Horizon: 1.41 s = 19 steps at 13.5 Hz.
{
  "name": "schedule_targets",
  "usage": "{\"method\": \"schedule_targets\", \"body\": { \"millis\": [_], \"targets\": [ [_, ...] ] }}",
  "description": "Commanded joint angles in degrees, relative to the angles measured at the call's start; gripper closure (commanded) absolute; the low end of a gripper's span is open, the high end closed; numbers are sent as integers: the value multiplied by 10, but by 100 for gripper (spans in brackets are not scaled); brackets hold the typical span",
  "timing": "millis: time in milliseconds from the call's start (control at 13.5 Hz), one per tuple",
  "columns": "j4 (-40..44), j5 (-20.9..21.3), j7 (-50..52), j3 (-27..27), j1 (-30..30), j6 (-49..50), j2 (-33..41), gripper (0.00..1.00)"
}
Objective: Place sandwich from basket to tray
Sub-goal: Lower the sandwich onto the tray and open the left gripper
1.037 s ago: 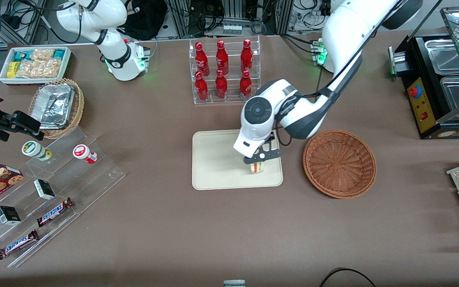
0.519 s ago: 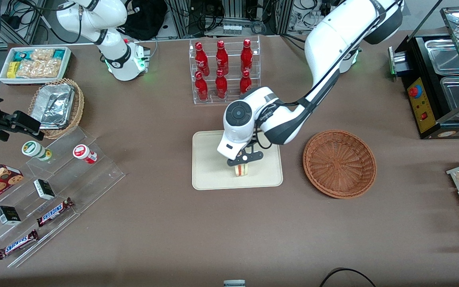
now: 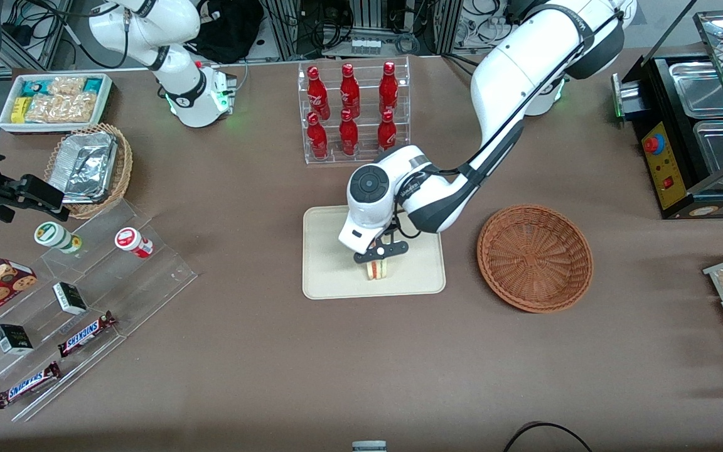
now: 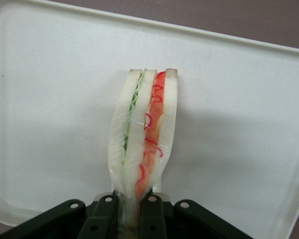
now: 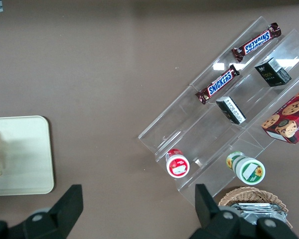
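A: What is the claw (image 3: 379,259) doing?
B: Its fingers (image 4: 107,213) are nearly together, clamped on one sandwich (image 4: 143,134) that stands on edge, filling layers showing.

A: Where is that sandwich?
B: Straight under the claw, over the one tray (image 3: 330,276); whether it touches the tray I cannot tell.

A: And the basket (image 3: 535,257)?
B: One, beside the claw toward the working arm's end of the table (image 3: 361,364), with nothing in it.

A: Anything else to count?
B: Six red bottles (image 3: 349,105) in a clear rack, farther from the front camera than the claw.
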State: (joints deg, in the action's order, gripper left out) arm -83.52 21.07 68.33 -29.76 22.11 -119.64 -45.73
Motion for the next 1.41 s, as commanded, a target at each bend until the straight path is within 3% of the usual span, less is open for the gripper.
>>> {"method": "schedule_targets", "body": {
  "millis": [0, 148, 222, 296, 1037, 1333],
  "targets": [
    [16, 25, 9, 6, 11, -1, -9, 91],
    [17, 24, 7, 6, 10, -1, -9, 89],
    [17, 20, 8, 6, 10, 0, -9, 57],
    [18, 17, 15, 5, 8, 0, -8, 1],
    [16, -3, 9, 7, -9, 161, 131, 0],
    [6, -6, 8, 1, -68, 232, 165, 0]
  ]
}}
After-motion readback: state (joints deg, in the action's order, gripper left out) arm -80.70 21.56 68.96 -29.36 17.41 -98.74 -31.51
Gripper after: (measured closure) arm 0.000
